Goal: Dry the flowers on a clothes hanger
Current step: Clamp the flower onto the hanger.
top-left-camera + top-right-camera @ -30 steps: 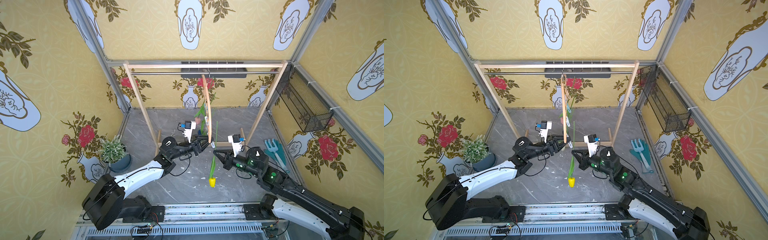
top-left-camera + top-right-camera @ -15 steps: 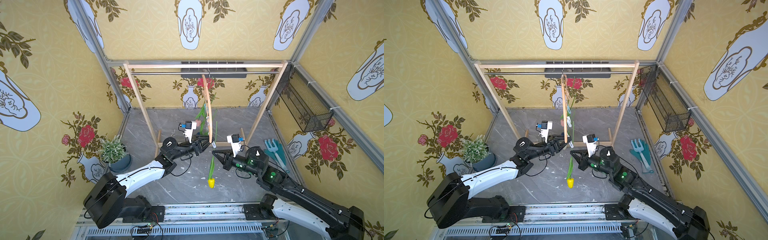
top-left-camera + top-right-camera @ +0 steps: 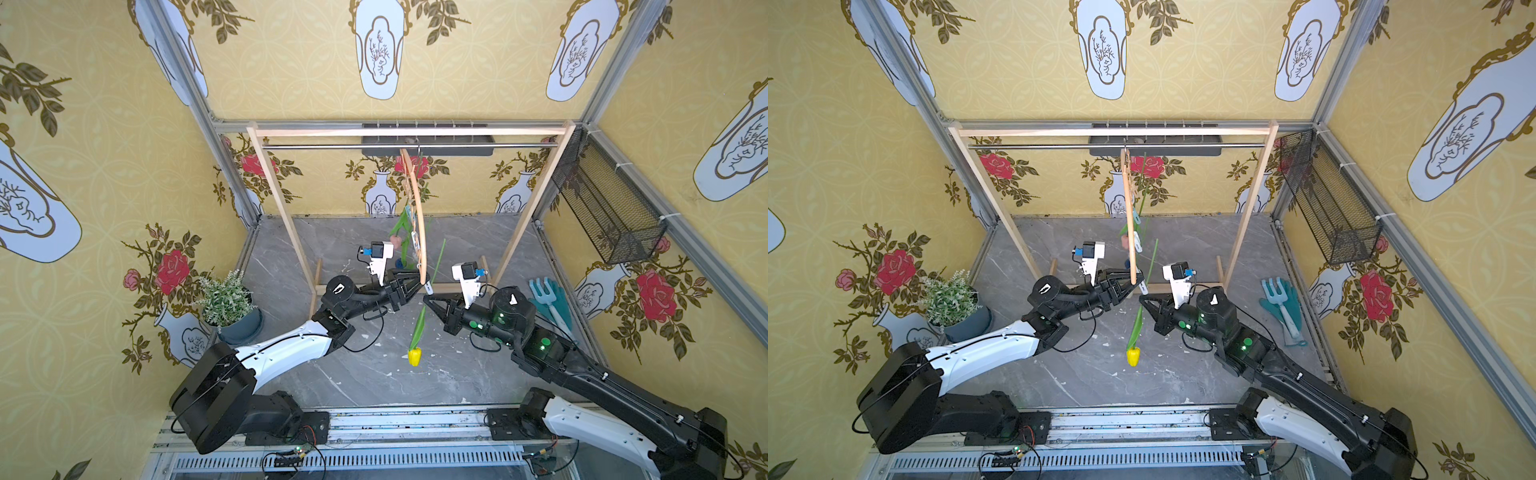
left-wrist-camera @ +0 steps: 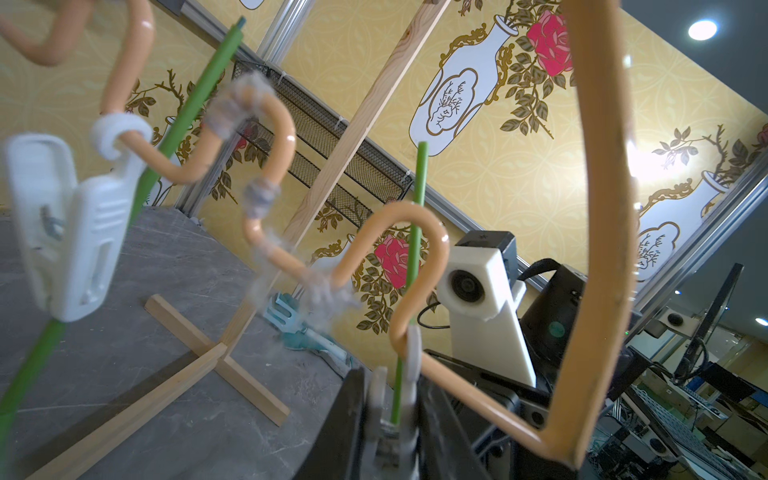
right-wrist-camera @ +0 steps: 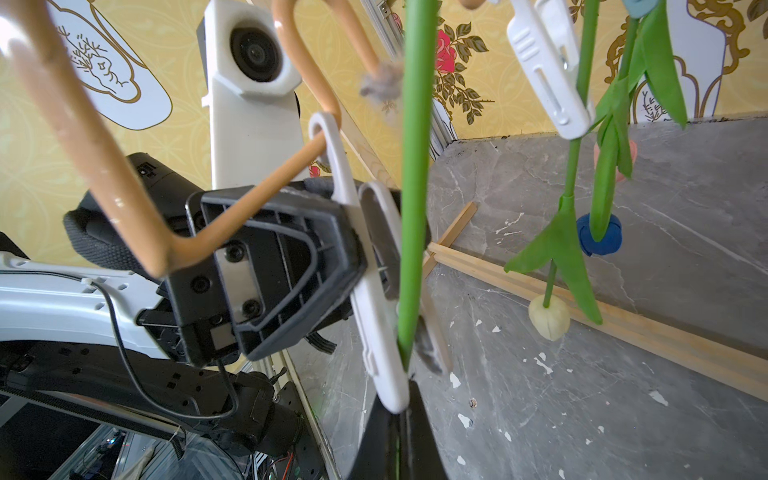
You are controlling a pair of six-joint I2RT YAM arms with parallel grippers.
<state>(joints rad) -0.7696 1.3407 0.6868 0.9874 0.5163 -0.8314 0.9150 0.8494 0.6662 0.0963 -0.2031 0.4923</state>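
Stem of the yellow tulip is nudged closer into the end peg of the clothes hanger, which is squeezed open by the left gripper. It is pinched by the right gripper; hanging seems nearly done.

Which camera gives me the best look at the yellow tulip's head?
A top view: the yellow tulip hangs head down in the open, bloom plain in both top views. Both wrist views show only its green stem: at the white peg in the left wrist view, close up in the right wrist view.
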